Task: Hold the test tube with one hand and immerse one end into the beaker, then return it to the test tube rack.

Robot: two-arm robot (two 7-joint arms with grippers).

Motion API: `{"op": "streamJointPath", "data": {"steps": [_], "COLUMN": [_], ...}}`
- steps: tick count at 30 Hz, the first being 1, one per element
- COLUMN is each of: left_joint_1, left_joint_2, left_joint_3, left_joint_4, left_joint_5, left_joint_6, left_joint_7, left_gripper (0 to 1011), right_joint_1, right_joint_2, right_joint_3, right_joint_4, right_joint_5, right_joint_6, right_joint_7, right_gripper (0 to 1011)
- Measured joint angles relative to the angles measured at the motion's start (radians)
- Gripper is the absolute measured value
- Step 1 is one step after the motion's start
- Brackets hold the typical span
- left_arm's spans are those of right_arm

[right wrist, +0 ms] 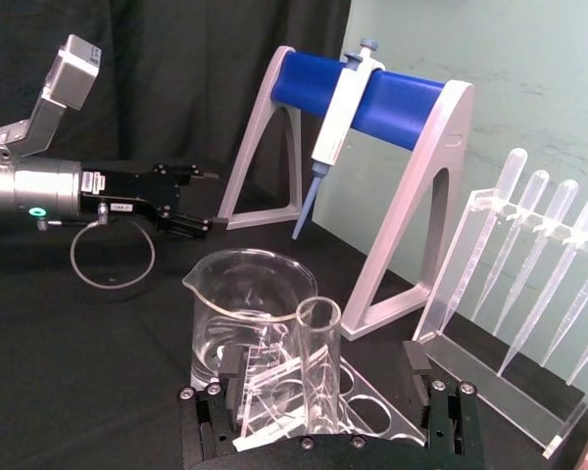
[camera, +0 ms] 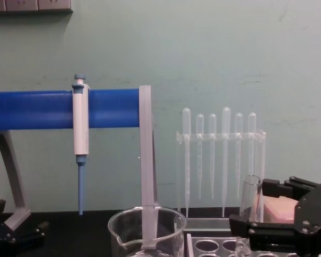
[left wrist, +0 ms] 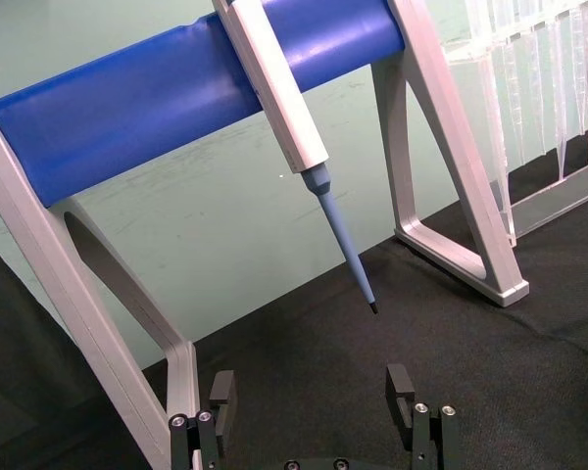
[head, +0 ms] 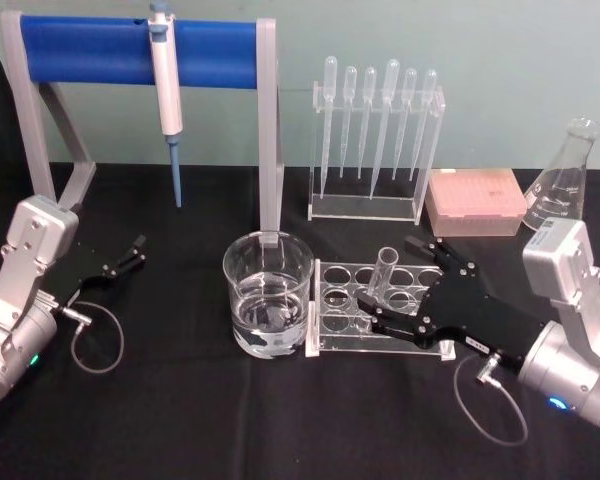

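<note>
Grasp step pending. Right gripper [head: 388, 282] jaws apart, test tube [head: 386, 262] upright in rack [head: 332, 300] between them, not yet clamped; beaker [head: 268, 290] just beyond the tips. Next: clamp tube, lift clear. Left gripper [head: 130, 255] parked well aside, jaws apart.

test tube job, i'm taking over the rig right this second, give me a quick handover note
Right gripper: open, jaws either side of the test tube, not clamping it.
Left gripper: open, idle at the table's left by the pipette stand.
Test tube stands in the rack; the beaker, holding clear liquid, sits just left of the rack.
Done: cannot tell whether the tube has been dipped.
Left, if not: close on the tube, lift, dip its end in the beaker, return it to the rack.
</note>
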Motion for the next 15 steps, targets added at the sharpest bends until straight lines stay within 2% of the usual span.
{"op": "streamJointPath", "data": {"steps": [15], "left_joint_1": [0.0], "left_joint_2": [0.0], "left_joint_3": [0.0], "left_joint_4": [0.0], "left_joint_5": [0.0], "left_joint_6": [0.0], "left_joint_7": [0.0], "left_gripper": [1000], "right_joint_1": [0.0], "right_joint_2": [-0.048], "right_joint_3": [0.015], "right_joint_4": [-0.007], "right_joint_5": [-0.037], "right_joint_6": [0.025], "right_joint_7": [0.008], "right_gripper": [1002]}}
